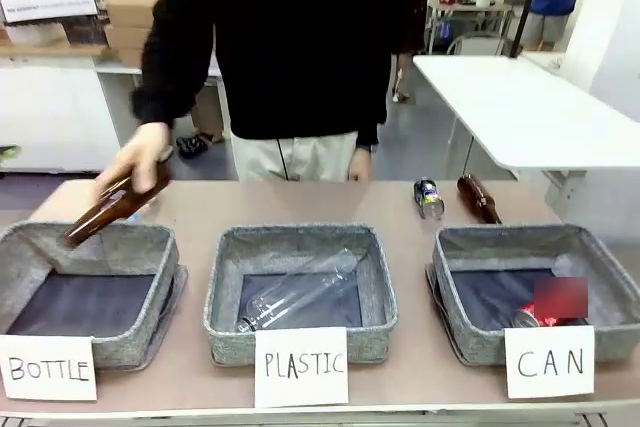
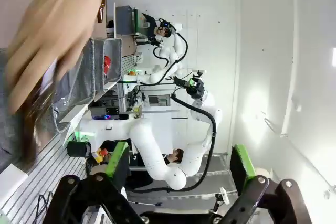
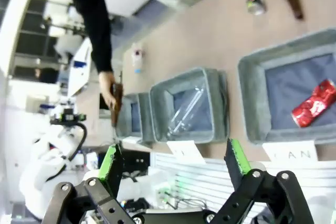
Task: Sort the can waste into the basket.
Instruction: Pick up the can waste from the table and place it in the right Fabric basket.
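Both jaws gape empty; red can (image 3: 314,104) lies in CAN basket (image 3: 251,98), well beyond right jaws.

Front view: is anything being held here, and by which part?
The person's hand grips a brown bottle by its upper end, over the BOTTLE basket. The left gripper and right gripper are open, empty.

The baskets (image 1: 600,252) were shown in grey with dark lining, the cards (image 1: 549,361) in white with black letters. The red can (image 3: 314,103) was shiny, the blue can (image 1: 428,197) dark with silver ends. Two bottles (image 1: 480,197) were coloured brown. The surface (image 1: 300,205) was seen as pinkish tan, the sleeve (image 1: 175,47) as black.
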`<state>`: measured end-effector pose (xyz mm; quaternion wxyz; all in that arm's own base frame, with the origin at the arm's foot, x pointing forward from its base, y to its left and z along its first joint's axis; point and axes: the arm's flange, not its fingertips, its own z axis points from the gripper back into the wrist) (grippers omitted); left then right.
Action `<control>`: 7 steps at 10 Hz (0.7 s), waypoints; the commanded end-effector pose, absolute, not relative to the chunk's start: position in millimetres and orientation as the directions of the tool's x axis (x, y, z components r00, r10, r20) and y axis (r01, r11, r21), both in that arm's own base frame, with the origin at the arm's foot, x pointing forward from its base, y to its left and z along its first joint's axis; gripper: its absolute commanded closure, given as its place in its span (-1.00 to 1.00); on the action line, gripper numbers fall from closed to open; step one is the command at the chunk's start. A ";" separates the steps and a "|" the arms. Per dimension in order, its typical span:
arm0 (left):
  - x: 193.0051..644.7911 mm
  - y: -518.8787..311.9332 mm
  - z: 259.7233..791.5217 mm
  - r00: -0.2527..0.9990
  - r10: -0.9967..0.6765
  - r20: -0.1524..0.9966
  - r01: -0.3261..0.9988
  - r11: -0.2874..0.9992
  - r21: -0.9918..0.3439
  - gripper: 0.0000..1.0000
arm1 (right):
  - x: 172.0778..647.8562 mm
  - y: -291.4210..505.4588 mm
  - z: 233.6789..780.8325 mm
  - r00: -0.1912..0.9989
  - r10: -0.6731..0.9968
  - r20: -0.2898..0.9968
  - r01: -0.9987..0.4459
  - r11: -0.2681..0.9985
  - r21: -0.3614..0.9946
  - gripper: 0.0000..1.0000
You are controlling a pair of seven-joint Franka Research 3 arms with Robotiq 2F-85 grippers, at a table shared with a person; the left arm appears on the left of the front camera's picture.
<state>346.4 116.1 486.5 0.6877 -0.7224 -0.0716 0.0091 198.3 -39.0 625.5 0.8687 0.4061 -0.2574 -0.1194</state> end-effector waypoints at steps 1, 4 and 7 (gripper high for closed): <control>349.2 109.2 503.2 0.989 0.122 0.081 0.084 -0.021 -0.996 -1.00 | 186.7 -77.7 623.4 0.812 -0.416 0.408 -0.069 0.627 0.776 -1.00; 349.2 109.2 503.2 0.989 0.122 0.081 0.084 -0.021 -0.996 -1.00 | 186.7 -77.7 623.4 0.812 -0.416 0.408 -0.069 0.627 0.776 -1.00; 349.2 109.2 503.2 0.989 0.122 0.081 0.084 -0.021 -0.996 -1.00 | 186.7 -77.7 623.4 0.812 -0.416 0.408 -0.069 0.627 0.776 -1.00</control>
